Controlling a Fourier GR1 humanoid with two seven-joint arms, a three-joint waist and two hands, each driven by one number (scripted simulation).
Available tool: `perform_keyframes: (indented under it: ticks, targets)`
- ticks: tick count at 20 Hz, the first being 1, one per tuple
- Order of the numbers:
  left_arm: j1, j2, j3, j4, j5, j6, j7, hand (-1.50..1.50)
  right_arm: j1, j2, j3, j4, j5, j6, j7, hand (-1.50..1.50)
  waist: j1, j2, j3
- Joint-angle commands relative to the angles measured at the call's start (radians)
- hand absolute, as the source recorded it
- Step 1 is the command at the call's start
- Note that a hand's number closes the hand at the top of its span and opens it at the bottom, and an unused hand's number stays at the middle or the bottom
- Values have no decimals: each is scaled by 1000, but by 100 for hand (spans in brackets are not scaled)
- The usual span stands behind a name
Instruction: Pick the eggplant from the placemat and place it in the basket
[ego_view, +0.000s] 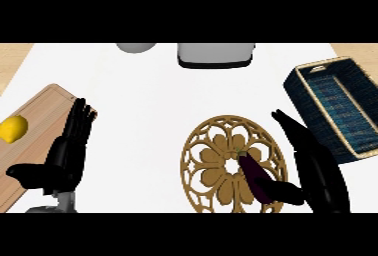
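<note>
A dark purple eggplant (255, 176) lies on the round, tan openwork placemat (214, 155), right of its middle, stem end pointing up. My right hand (317, 165) stands just right of the eggplant with its fingers straight; its thumb reaches over the eggplant's lower half and appears to touch it. The dark blue woven basket (364, 145) with a tan rim sits at the right edge, with nothing inside. At the left my left hand (66, 150) rests open, fingers up.
A wooden cutting board (33, 107) lies along the left edge with a yellow lemon (13, 128) on it. At the back stand a grey and black appliance (215, 55) and a grey rounded object (136, 47).
</note>
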Motion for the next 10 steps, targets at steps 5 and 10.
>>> perform_keyframes:
  ticks: [5, 10]
  targets:
    - [5, -9, -23, -34, -2, -8, 8, 0, -118, -137, 24, -208, 5, 484, 466, -150, 27, 6, 2]
    - [-6, -14, -16, -1, -9, -15, -28, 0, -199, -45, 45, -329, -190, 683, 694, -150, 39, 17, 6]
